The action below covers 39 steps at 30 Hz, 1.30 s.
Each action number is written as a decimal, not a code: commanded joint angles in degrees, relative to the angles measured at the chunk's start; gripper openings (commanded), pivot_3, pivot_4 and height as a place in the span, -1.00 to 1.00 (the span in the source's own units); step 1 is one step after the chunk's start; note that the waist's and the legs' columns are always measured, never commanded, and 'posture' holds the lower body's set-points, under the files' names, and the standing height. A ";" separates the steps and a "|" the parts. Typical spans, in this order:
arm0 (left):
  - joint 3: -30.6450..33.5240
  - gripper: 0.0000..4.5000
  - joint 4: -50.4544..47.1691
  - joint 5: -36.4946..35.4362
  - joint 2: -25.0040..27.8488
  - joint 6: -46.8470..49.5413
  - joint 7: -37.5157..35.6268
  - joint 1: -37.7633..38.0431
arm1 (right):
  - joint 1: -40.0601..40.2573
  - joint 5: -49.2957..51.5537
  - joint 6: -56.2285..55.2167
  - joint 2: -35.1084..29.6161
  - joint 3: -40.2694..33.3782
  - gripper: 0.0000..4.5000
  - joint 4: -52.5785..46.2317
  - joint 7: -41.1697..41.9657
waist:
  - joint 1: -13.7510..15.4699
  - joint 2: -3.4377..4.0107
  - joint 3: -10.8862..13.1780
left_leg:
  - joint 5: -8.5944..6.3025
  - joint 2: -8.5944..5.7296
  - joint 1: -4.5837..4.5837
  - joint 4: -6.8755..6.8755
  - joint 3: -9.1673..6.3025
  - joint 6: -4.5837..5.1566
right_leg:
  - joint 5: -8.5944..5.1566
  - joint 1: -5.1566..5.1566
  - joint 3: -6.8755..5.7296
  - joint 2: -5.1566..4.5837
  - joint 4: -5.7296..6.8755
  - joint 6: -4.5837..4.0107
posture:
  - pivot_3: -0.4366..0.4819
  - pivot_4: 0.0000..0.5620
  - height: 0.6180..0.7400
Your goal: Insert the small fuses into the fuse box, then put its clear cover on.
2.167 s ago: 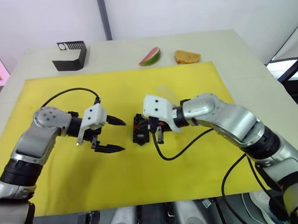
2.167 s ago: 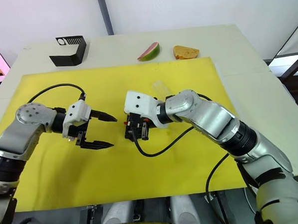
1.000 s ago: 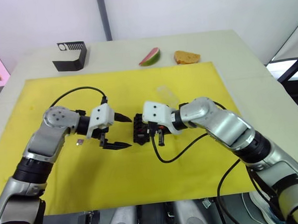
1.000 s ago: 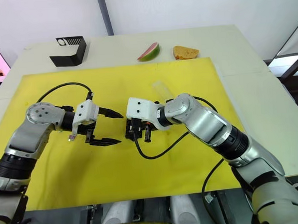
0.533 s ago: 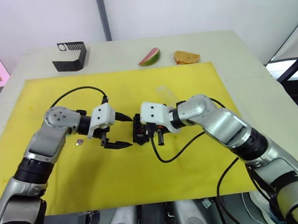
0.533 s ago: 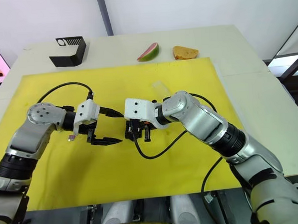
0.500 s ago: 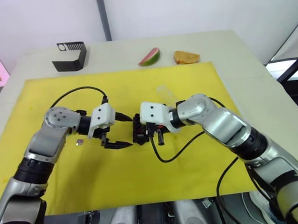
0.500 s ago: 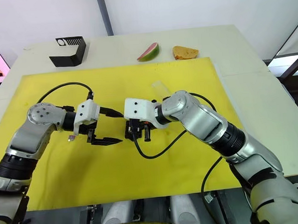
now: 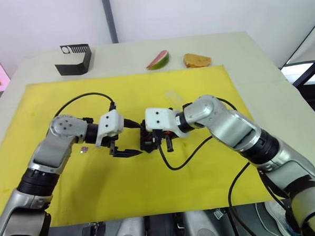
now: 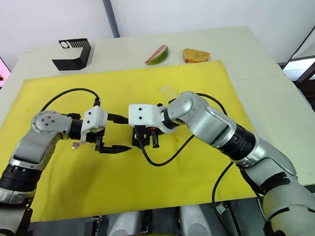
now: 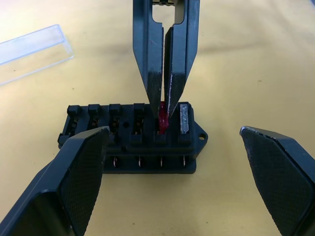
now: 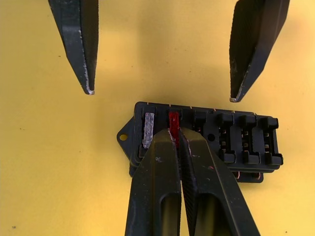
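- Far back on the left, a black angular holder (image 9: pixel 74 59) with white vent stripes sits on the pale table (image 9: pixel 261 86), beyond the yellow mat (image 9: pixel 71 191).
- A tiny purple fuse (image 9: pixel 83 150) lies loose on the mat beside the left forearm.
- The left gripper (image 9: pixel 133 137) hovers just left of the fuse box, its two black fingers spread wide apart and holding nothing; their tips straddle the box's width.
- The fuse box (image 11: pixel 130 135) rests flat on the mat, mid-table between the two grippers. A grey fuse (image 11: pixel 184 118) sits in its end slot.
- The right gripper (image 12: pixel 176 140) points down onto the box, fingers squeezed together on a red fuse (image 12: pixel 173 121) standing in the slot next to the grey one.
- The clear cover (image 11: pixel 32 46) lies on the mat just behind the box, apart from it.
- Near the table's back edge lie a watermelon slice (image 9: pixel 158 60) and, to its right, a piece of toast (image 9: pixel 197 60).
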 commanded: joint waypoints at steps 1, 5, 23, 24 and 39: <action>0.65 0.98 -1.21 -0.12 -0.23 -0.95 0.28 -0.42 | -1.00 -1.75 -0.78 0.15 1.52 -1.00 -0.01 1.09 | 0.03 0.00 0.00 | 0.00 0.00 0.00 0.00 0.00 0.00 | 0.00 0.00 0.00 0.00 0.00 0.00 | -0.05 -0.47 1.00; 0.51 0.98 -0.83 0.17 -0.50 -1.24 0.32 -0.65 | -2.01 -3.04 -0.76 0.29 2.32 -1.00 0.41 2.13 | 0.01 0.00 0.00 | 0.02 0.00 0.01 0.00 0.00 -0.03 | 0.00 0.00 0.00 0.00 0.01 0.00 | -0.05 -0.47 1.00; 0.59 0.98 -1.23 0.27 -0.80 -1.81 0.57 0.17 | -7.11 -6.54 1.92 0.50 5.19 -1.00 1.52 6.45 | 0.10 0.00 0.00 | 0.07 0.00 0.01 0.01 0.00 -0.13 | 0.00 0.01 0.00 0.00 0.01 0.00 | -0.05 -0.47 1.00; 0.56 0.98 -1.18 0.30 -0.85 -1.86 0.61 0.19 | -7.29 -6.65 2.07 0.63 5.27 -1.00 1.60 6.54 | 0.11 0.00 0.00 | 0.07 0.00 0.01 0.01 0.00 -0.13 | 0.00 0.01 0.00 -0.01 0.01 0.00 | -0.05 -0.47 1.00; 0.92 0.98 -1.06 0.59 -1.22 -2.25 1.01 0.61 | -8.96 -8.73 0.64 2.36 6.32 -1.00 4.17 8.27 | -0.04 0.00 -0.01 | 0.09 0.00 0.03 0.02 0.00 -0.16 | 0.00 0.01 0.00 0.00 0.05 0.00 | -0.05 -0.47 1.00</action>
